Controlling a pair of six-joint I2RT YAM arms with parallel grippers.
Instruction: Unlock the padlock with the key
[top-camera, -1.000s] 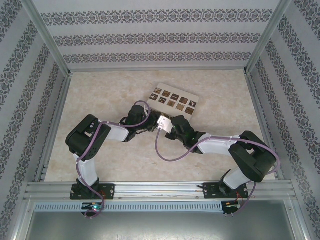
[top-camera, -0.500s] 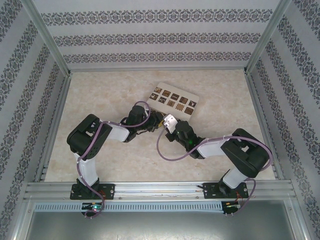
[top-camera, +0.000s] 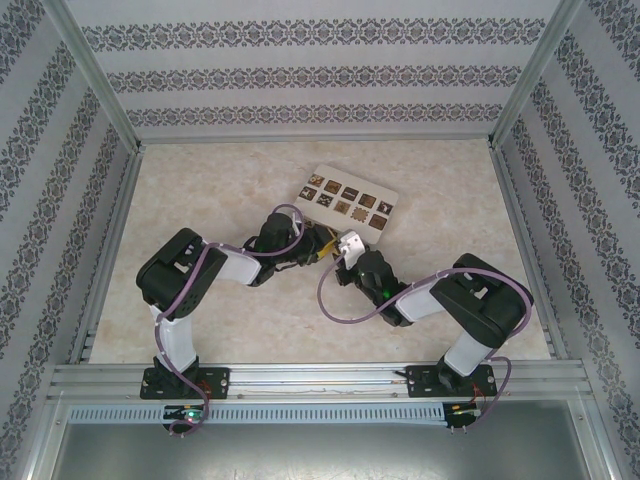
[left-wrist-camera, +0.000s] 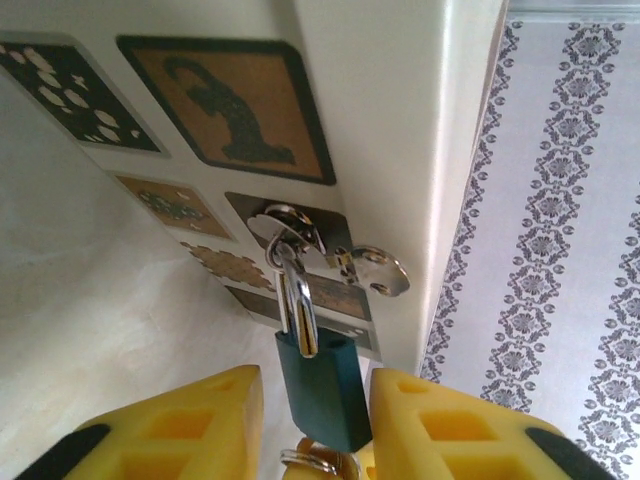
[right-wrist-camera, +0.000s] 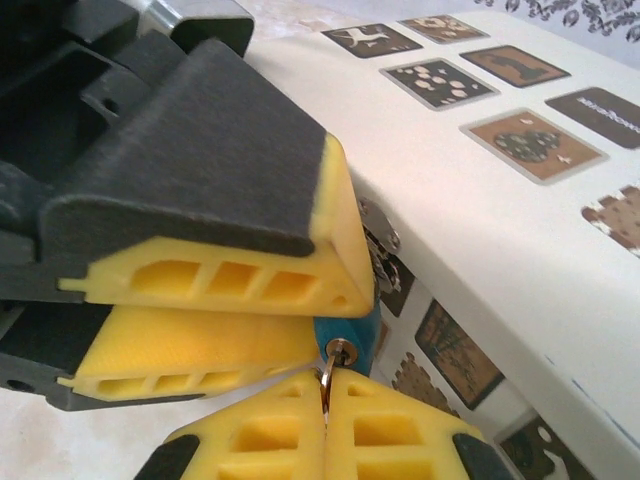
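Observation:
The padlock (left-wrist-camera: 320, 385) is a small blue-green body with a silvery shackle, hanging from a metal hasp (left-wrist-camera: 375, 270) on the cream box (left-wrist-camera: 400, 120). My left gripper (left-wrist-camera: 315, 420) has its yellow fingers on either side of the body, opening around it. In the right wrist view the padlock (right-wrist-camera: 355, 335) shows its keyhole, with the key (right-wrist-camera: 328, 375) in it. My right gripper (right-wrist-camera: 325, 400) is shut on the key. Seen from above, both grippers (top-camera: 318, 245) (top-camera: 342, 255) meet at the box's near edge (top-camera: 350, 200).
The cream box (right-wrist-camera: 520, 230) carries several dark square tiles on its top and side. Patterned walls (top-camera: 320, 70) enclose the table on three sides. The pale tabletop (top-camera: 200, 180) spreads left and right of the box.
My right arm's wrist has shifted right along the box edge and its elbow has drawn in nearer the base. The left arm has barely moved.

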